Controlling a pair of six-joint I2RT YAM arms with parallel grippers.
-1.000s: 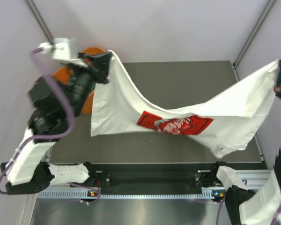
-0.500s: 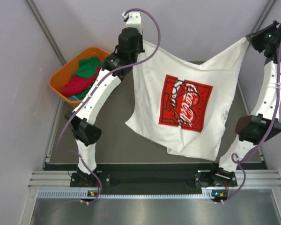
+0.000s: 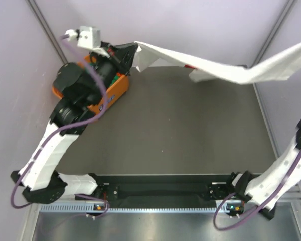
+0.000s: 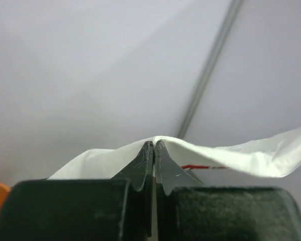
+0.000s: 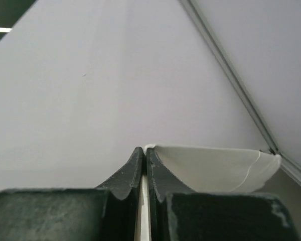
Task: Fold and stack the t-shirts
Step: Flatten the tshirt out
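The white t-shirt (image 3: 226,70) is stretched in the air above the far edge of the table, seen nearly edge-on, with only a sliver of its red print (image 4: 200,166) showing. My left gripper (image 3: 133,54) is raised at the far left and shut on one end of the shirt; its fingertips (image 4: 154,143) pinch a fold of white cloth. In the top view the shirt runs off the right edge, so my right gripper is out of that view. In the right wrist view the right gripper (image 5: 144,149) is shut on the shirt's other end (image 5: 210,168).
An orange basket (image 3: 116,89) stands at the far left, mostly hidden under my left arm, with a scrap of green cloth (image 3: 112,79) showing inside. The dark table top (image 3: 180,130) lies below. The right arm (image 3: 291,160) rises along the right edge. Frame posts stand at both far corners.
Half a second ago the shirt hung flat with its red print facing the camera. Now it is pulled up into a thin taut band. The left arm has swung over the basket.
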